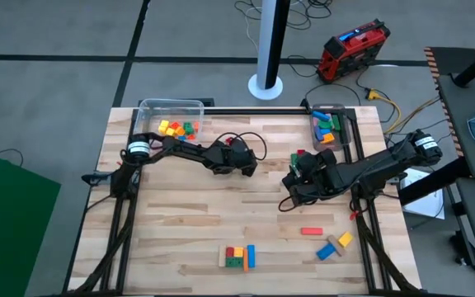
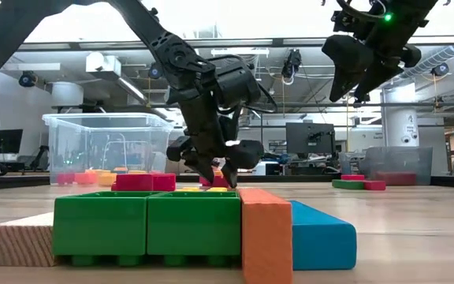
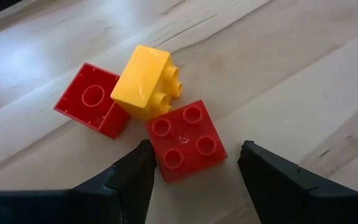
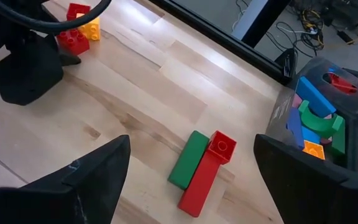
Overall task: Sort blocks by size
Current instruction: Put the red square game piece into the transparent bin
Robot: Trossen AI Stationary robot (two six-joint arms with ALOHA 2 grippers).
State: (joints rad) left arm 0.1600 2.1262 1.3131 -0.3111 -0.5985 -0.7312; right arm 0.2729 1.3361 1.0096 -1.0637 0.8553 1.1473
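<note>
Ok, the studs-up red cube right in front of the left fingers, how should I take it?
Come straight down on the red cube and pinch its two free flat side walls. It lies flat, studs up. The yellow cube, tipped on its side, touches its far corner, so keep the open left gripper fingers off that corner.

Bright, even overhead light; ceiling glare in the low view; soft shadows.

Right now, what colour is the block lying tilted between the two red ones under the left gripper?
Yellow block, clearest in the left wrist view.
</note>
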